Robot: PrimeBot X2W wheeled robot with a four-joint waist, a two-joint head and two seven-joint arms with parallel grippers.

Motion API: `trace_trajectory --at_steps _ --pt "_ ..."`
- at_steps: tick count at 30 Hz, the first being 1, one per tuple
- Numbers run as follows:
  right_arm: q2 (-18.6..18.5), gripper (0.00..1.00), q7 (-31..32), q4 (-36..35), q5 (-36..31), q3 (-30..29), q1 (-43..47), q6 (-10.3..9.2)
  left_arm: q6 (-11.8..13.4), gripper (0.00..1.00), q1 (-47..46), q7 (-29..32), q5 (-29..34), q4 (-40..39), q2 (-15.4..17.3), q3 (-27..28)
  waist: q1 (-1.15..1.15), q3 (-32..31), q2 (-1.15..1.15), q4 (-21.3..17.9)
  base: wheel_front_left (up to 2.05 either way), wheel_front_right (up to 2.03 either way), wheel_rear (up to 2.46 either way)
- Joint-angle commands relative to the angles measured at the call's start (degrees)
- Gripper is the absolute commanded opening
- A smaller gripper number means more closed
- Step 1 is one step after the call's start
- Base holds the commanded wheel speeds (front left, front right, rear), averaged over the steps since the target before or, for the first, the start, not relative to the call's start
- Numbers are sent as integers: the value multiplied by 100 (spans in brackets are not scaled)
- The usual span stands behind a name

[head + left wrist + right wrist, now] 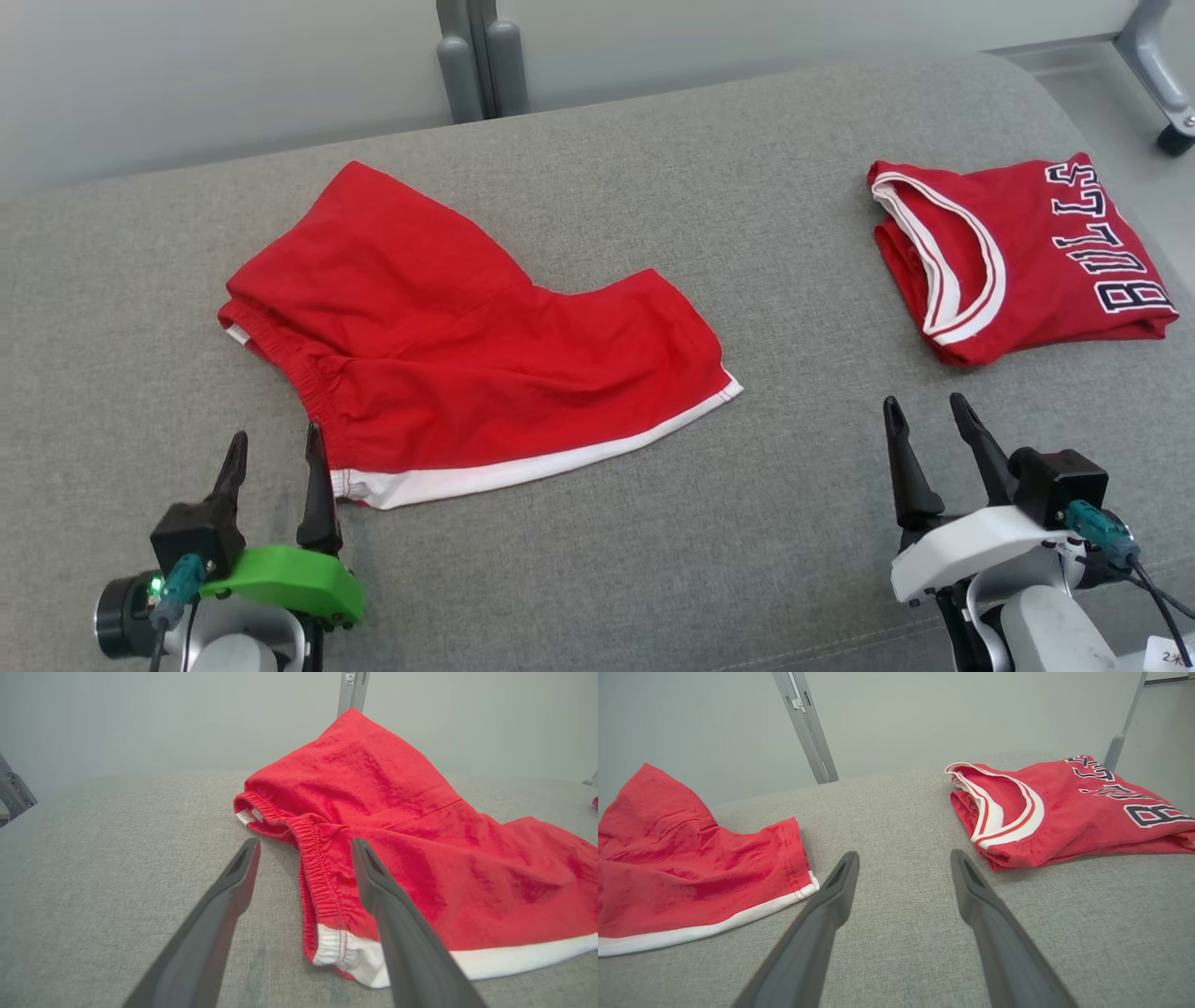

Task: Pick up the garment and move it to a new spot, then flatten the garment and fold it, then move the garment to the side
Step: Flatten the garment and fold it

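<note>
Folded jersey [1018, 257] right of shorts [467, 345]

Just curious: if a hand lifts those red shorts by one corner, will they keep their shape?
Probably not: the red shorts lie creased, so they'd likely droop. Thin cloth looks light, and may bunch if pushed.

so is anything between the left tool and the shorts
Nothing visible. The left tool sits open right at the waistband edge of the shorts, with bare grey cushion under it. The jersey lies far off to the right.
</note>
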Motion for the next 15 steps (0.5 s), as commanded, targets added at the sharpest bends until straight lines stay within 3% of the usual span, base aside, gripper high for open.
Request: trace_trajectory --at_steps 1,15 --pt "13 100 -20 -36 -79 26 131 -5 -21 100 262 -12 131 -173 -56 49 0 -195 0 126 0 0 0" --pt "42 100 -20 -244 -773 220 526 -5 -161 100 1304 -12 449 -777 -296 128 0 -665 0 275 0 0 0"
